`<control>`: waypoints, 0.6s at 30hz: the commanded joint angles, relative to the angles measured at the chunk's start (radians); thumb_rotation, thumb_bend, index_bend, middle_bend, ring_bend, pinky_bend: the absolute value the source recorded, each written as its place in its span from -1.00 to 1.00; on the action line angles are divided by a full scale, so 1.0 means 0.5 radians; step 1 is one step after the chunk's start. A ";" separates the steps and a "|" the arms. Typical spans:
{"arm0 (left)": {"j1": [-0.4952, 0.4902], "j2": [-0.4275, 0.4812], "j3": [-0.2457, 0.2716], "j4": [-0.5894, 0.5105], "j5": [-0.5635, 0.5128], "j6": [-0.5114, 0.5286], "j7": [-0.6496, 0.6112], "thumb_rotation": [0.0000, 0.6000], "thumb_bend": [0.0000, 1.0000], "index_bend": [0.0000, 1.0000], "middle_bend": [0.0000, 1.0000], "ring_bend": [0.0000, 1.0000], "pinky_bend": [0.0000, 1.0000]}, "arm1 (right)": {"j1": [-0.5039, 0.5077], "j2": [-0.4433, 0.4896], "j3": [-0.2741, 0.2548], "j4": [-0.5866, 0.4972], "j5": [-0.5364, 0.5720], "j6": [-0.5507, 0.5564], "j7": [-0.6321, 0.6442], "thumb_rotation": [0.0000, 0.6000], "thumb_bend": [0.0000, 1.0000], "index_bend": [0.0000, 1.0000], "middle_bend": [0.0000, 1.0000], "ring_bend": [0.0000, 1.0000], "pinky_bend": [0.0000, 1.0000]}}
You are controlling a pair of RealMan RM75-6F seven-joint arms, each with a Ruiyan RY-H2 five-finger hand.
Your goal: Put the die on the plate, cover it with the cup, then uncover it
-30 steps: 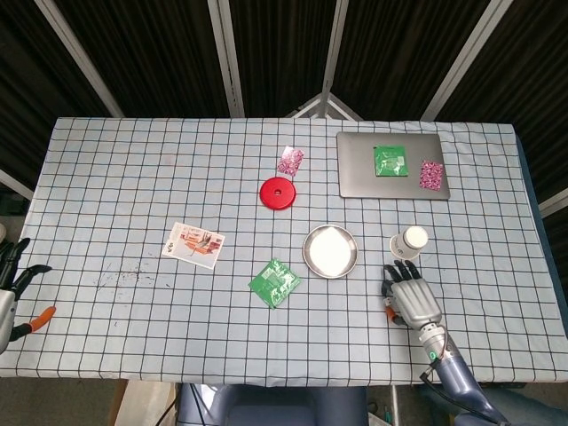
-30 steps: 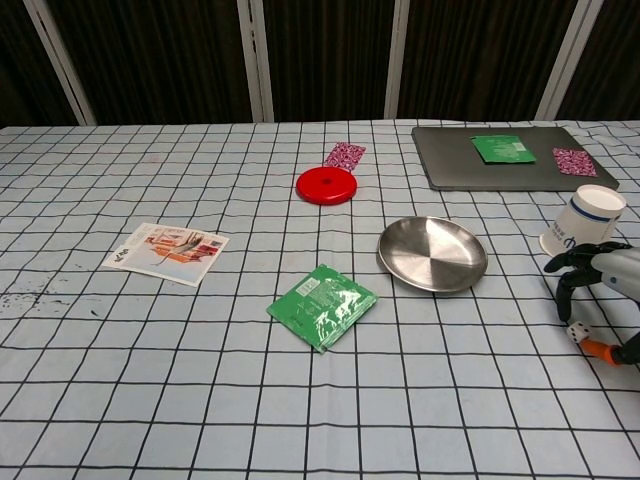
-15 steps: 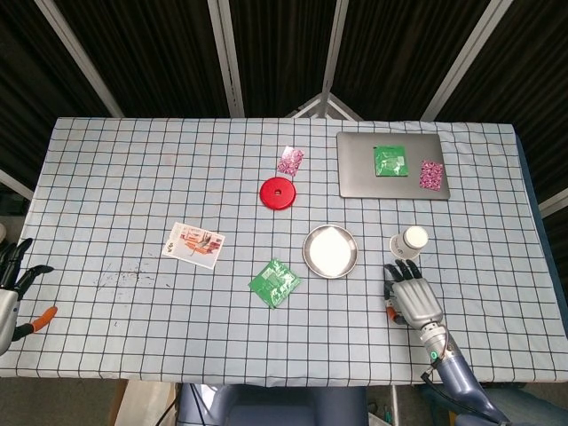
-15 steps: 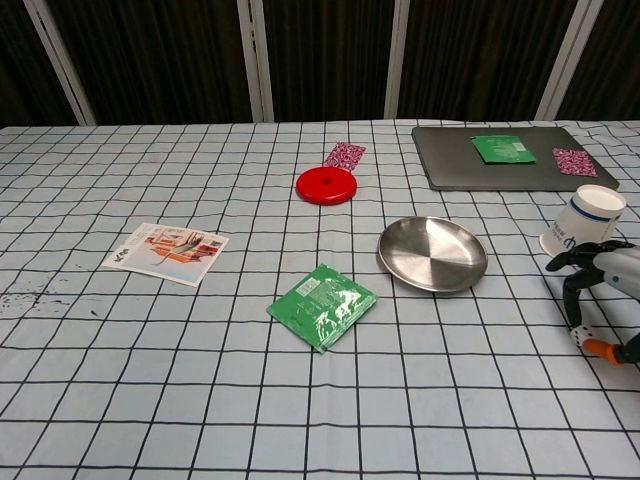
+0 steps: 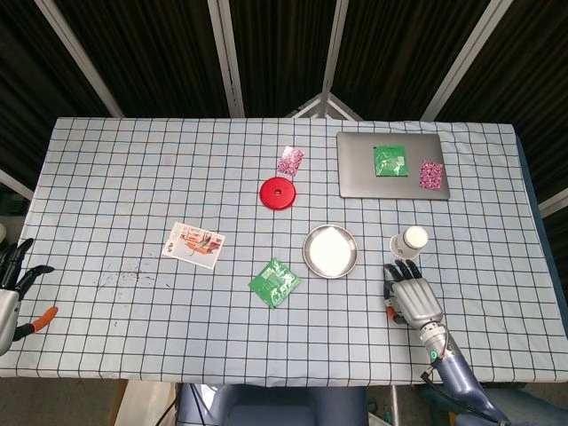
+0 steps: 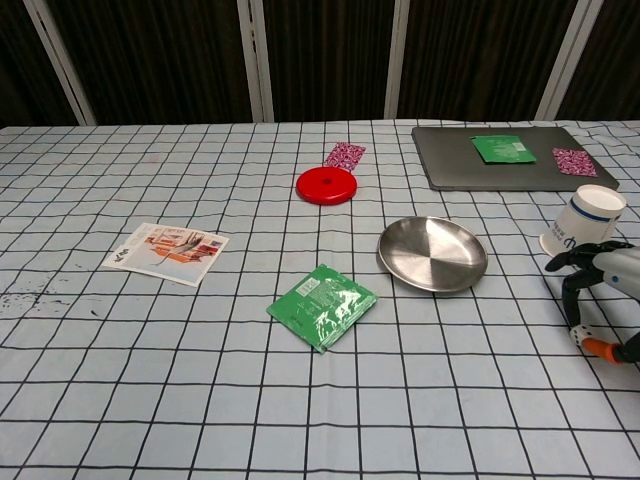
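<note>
The small white die [image 6: 578, 336] lies on the checked cloth at the near right. My right hand [image 6: 603, 272] [image 5: 411, 297] reaches down over it and pinches it between a dark fingertip and the orange-tipped thumb. In the head view the hand hides the die. A white paper cup [image 6: 586, 220] [image 5: 414, 240] stands just beyond the hand's fingers. The round steel plate [image 6: 400, 268] [image 5: 310, 252] sits left of the cup, with nothing on it. At the table's near left corner my left hand [image 5: 11, 277] hangs with fingers apart, holding nothing.
A green packet [image 6: 322, 306] lies in front of the plate and a red disc [image 6: 326, 185] behind it. A printed card [image 6: 166, 251] lies to the left. A grey tray [image 6: 450, 165] with two packets sits at the back right, a pink packet [image 6: 346, 154] beside the disc.
The right hand's fingers closed a little on the die, which was already against the thumb a second ago. The left hand, cup and plate have not moved.
</note>
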 commanded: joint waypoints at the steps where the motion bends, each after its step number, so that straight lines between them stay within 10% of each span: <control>1: 0.000 0.001 -0.001 0.000 -0.002 0.002 -0.003 1.00 -0.48 -0.38 -1.00 -1.00 -0.74 | 0.000 0.006 0.002 -0.011 -0.009 0.010 0.011 1.00 -0.18 0.17 -0.72 -0.85 -1.00; 18: 0.002 0.025 0.003 0.001 -0.004 -0.001 -0.064 1.00 -0.48 -0.37 -1.00 -1.00 -0.74 | 0.219 0.031 0.190 -0.427 0.001 -0.010 -0.310 1.00 -0.18 0.17 -0.72 -0.84 -1.00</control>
